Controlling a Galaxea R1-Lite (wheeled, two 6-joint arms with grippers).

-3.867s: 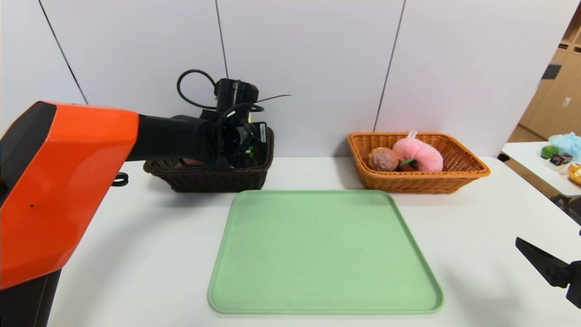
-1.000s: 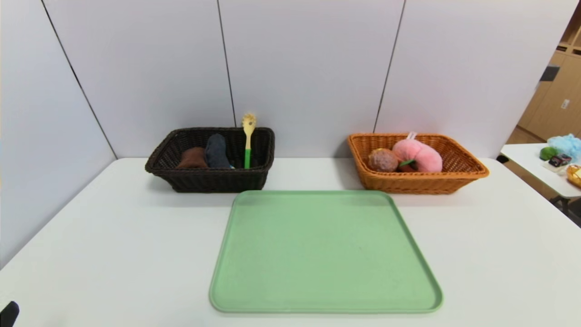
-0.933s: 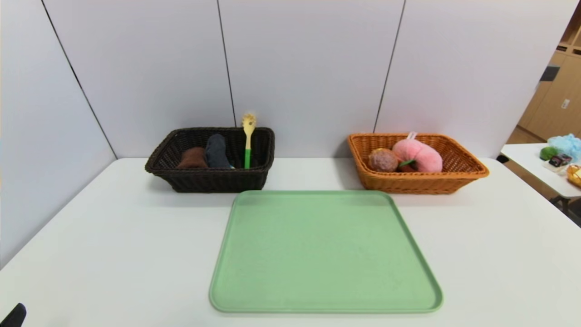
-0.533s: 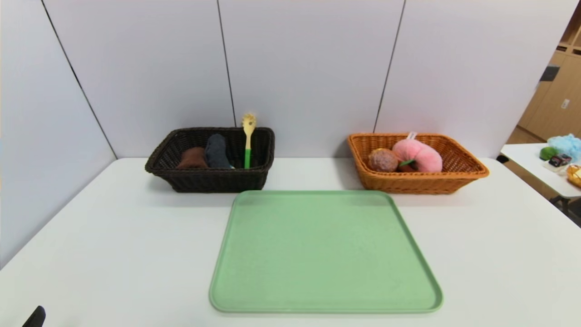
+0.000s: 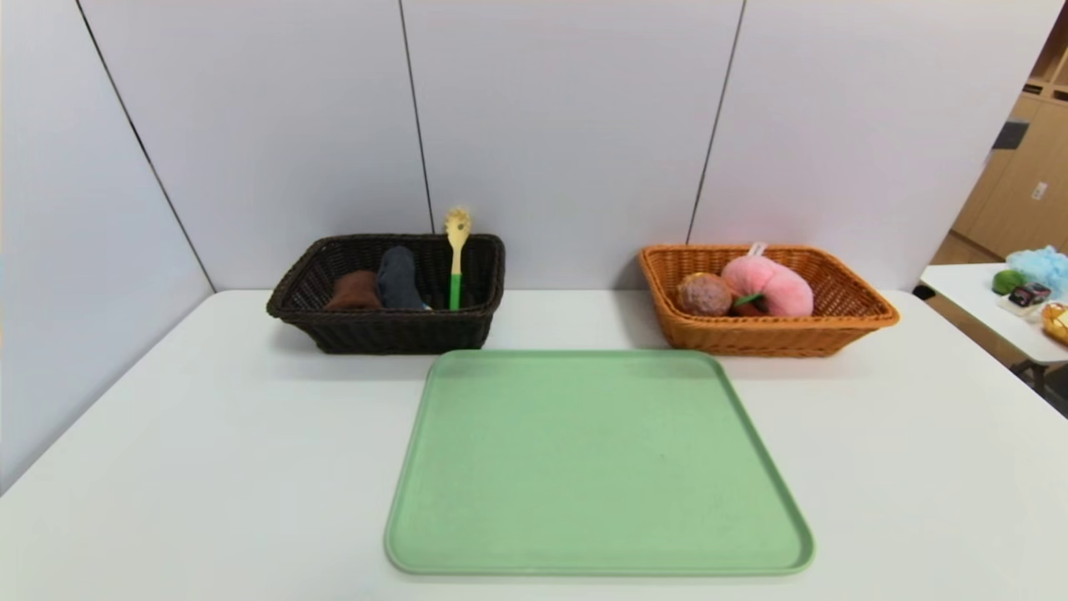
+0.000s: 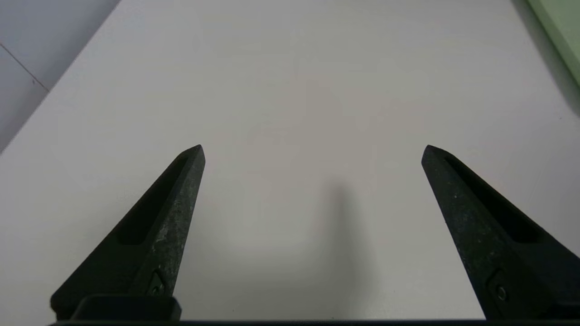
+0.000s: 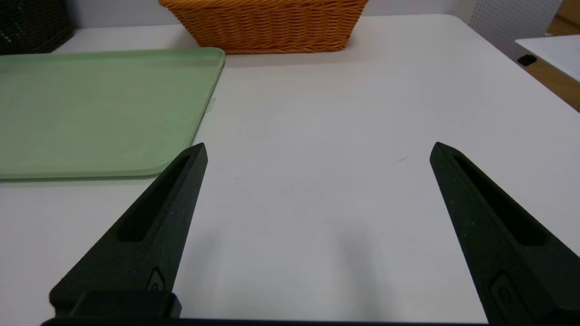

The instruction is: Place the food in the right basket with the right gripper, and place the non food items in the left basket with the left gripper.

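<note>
The dark brown left basket (image 5: 392, 330) holds a brown item (image 5: 354, 290), a dark blue item (image 5: 399, 280) and a yellow pasta server with a green handle (image 5: 455, 250). The orange right basket (image 5: 768, 330) holds a pink plush food (image 5: 772, 282) and a brown round food (image 5: 704, 294). Neither arm shows in the head view. My left gripper (image 6: 312, 151) is open and empty over bare table near the front left. My right gripper (image 7: 318, 149) is open and empty over bare table near the front right, with the orange basket (image 7: 267, 27) ahead of it.
A green tray (image 5: 596, 463) lies bare in the middle of the white table (image 5: 209, 467); its edge shows in both wrist views (image 7: 104, 108) (image 6: 562, 31). A side table with small objects (image 5: 1030, 292) stands at the far right. Wall panels stand behind the baskets.
The left arm has drawn back from the left basket to the front left and dropped out of the head view. The right gripper has also left the head view.
</note>
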